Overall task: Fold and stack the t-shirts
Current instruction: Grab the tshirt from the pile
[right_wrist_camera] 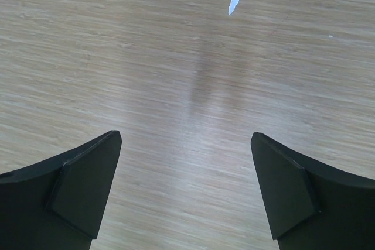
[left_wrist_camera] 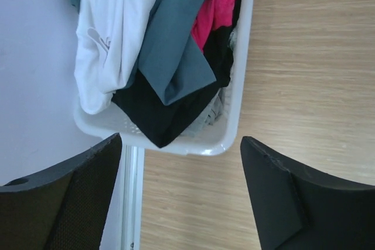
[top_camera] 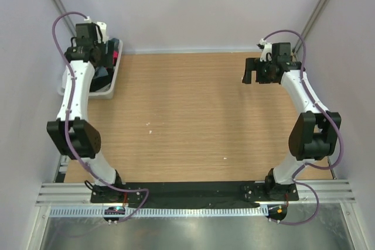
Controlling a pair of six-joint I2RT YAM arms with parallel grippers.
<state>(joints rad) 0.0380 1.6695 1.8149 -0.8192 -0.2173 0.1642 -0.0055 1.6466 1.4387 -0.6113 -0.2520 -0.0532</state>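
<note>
Only the left wrist view shows the t-shirts point(left_wrist_camera: 170, 51) (white, grey-teal, black, pink-red) heaped in the basket point(left_wrist_camera: 243, 57); in the top view the arm hides most. Nothing is gripped: left gripper point(left_wrist_camera: 180, 144) jaws spread above the basket, right gripper point(right_wrist_camera: 186, 139) jaws spread over the table point(right_wrist_camera: 146, 57).

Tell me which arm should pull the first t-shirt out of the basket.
Left. The left gripper hangs open just by the basket, where the t-shirts lie piled. The right gripper, also open, hangs over the table on the opposite side from them.
</note>
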